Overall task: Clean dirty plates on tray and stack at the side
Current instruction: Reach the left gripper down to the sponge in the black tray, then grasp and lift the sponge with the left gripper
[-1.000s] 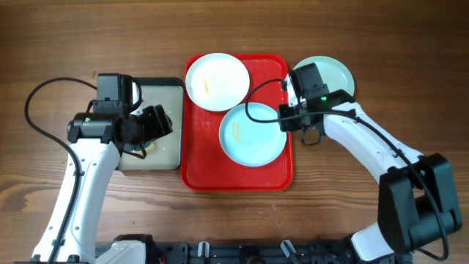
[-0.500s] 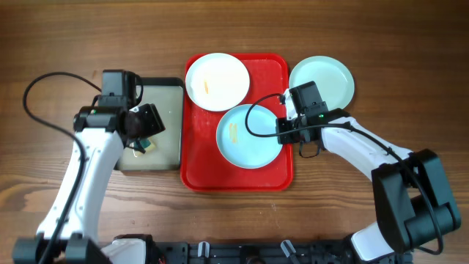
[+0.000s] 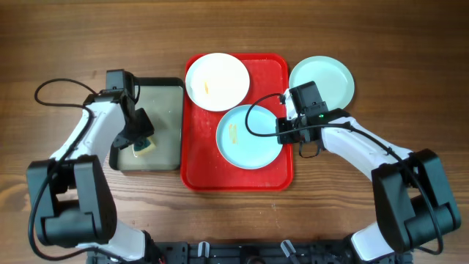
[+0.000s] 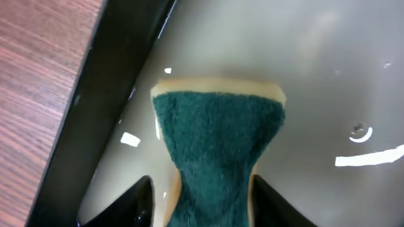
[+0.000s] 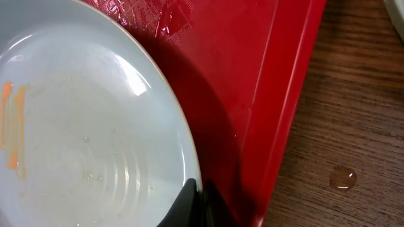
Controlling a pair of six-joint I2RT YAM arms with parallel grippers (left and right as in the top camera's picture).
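Three plates sit toward the far edge of the counter [image 3: 66,29]. A white plate [image 3: 218,81] lies in the far-left corner of the red tray [image 3: 234,178], with a small orange smear on it. A pale blue plate [image 3: 249,136] lies in the middle of the tray toward its right rim, marked with orange-yellow streaks [image 5: 12,126]. A second pale blue plate [image 3: 331,75] rests on the bare wood just beside the tray's far-right corner.

The right claw [image 5: 197,205] is pressed together on the right rim of the streaked blue plate, one finger above the edge and one beneath. A water drop [image 5: 343,178] sits on the wood beside the tray's rim.

Toward the left edge of the counter, a smaller black-rimmed grey-green tray [image 3: 168,154] holds a green-topped sponge [image 4: 218,151]. The left claw [image 4: 202,211] is closing on that sponge from both sides, around its narrow middle.
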